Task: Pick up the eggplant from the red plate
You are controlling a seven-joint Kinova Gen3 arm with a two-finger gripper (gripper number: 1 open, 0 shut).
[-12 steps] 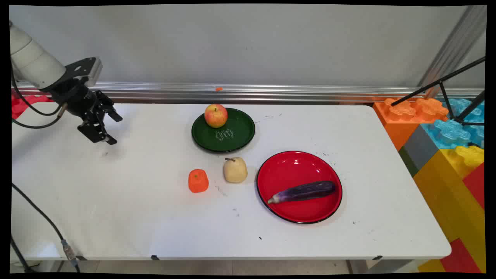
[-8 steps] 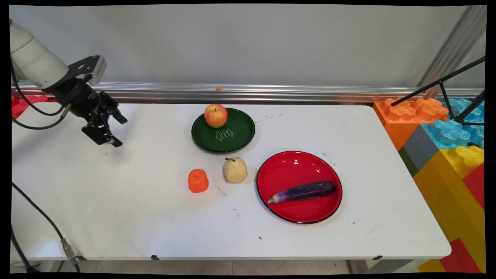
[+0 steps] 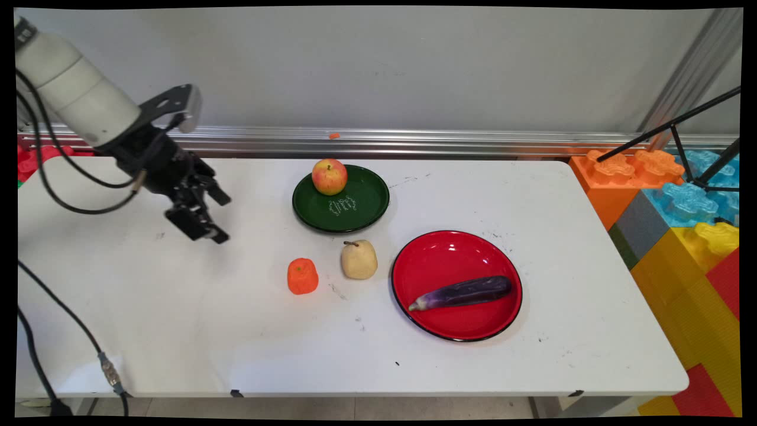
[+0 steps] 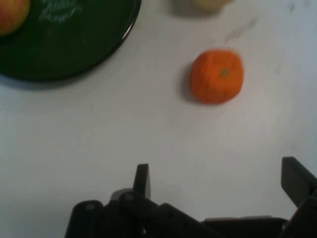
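Observation:
My black gripper [image 3: 220,218] hangs open and empty above the white table [image 3: 177,319], left of the middle. In the hand view the gripper [image 4: 218,176] shows its two fingers wide apart over bare table. Nearest to it lies an orange fruit [image 3: 303,276] [image 4: 217,76], down and to its right. A pale pear [image 3: 359,260] stands just right of the orange; only its edge [image 4: 205,4] shows in the hand view. A green plate [image 3: 361,204] [image 4: 74,44] behind them bears a red-yellow apple [image 3: 329,176] [image 4: 11,15].
A red plate [image 3: 449,254] at right of centre holds a purple eggplant [image 3: 461,293]. Large coloured blocks [image 3: 680,225] stand off the table's right end, with a black tripod [image 3: 692,142] above them. A metal rail [image 3: 414,142] runs along the wall. Black cables [image 3: 71,337] hang at left.
The arm has swung right and slightly up across the table, bringing the open gripper closer to the orange and the green plate. Nothing on the table has moved.

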